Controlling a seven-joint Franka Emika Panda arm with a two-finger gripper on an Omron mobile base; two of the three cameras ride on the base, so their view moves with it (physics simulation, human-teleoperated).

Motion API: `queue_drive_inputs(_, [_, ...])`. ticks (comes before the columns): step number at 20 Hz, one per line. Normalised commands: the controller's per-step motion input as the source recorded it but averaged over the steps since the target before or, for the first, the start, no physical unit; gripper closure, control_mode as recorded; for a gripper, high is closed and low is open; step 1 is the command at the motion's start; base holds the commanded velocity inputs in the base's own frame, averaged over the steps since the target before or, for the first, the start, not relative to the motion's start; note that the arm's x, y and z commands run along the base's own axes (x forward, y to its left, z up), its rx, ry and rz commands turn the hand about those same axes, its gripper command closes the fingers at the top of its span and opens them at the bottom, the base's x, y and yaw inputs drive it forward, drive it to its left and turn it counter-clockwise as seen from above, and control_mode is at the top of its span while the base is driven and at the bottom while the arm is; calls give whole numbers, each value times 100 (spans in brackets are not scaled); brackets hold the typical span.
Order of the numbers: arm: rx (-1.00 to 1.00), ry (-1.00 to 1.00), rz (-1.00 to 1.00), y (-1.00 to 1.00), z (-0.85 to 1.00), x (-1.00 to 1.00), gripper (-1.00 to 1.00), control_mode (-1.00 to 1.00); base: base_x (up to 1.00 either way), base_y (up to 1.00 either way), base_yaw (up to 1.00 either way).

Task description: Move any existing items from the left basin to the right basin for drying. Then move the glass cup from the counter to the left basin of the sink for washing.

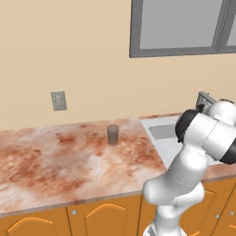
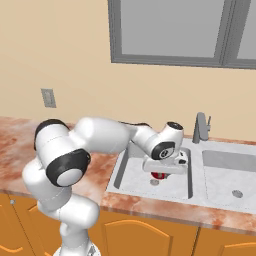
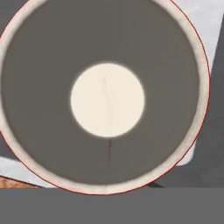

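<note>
The red mug [image 2: 159, 176] hangs just under my hand in the left basin [image 2: 132, 175] of the sink, a little above the drain. My gripper [image 2: 160, 171] points down and is shut on the mug's rim. In the hand view I look straight down into the mug [image 3: 107, 100], seeing its pale bottom, dark inner wall and thin red edge. The right basin [image 2: 225, 172] holds nothing. The glass cup [image 1: 112, 134] stands upright on the marbled counter [image 1: 69, 156], left of the sink [image 1: 156, 123] and well away from the gripper.
An angular grey faucet [image 2: 201, 127] rises behind the divider between the basins. A wall outlet [image 1: 58, 100] and a window [image 2: 170, 30] are on the back wall. Orange cabinet doors [image 2: 145, 237] run below the counter.
</note>
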Motion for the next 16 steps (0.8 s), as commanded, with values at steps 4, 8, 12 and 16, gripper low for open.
queue_drive_inputs(4, [0, 0, -12, -37, 24, -10, 100, -100, 0, 0, 0])
queue_drive_inputs(8, [0, 0, -15, -43, 19, -6, 100, -100, 0, 0, 0])
queue_drive_inputs(12, [0, 0, -17, -43, 14, -4, 100, -100, 0, 0, 0])
queue_drive_inputs(16, [0, 0, -19, -42, 12, 0, 100, -100, 0, 0, 0])
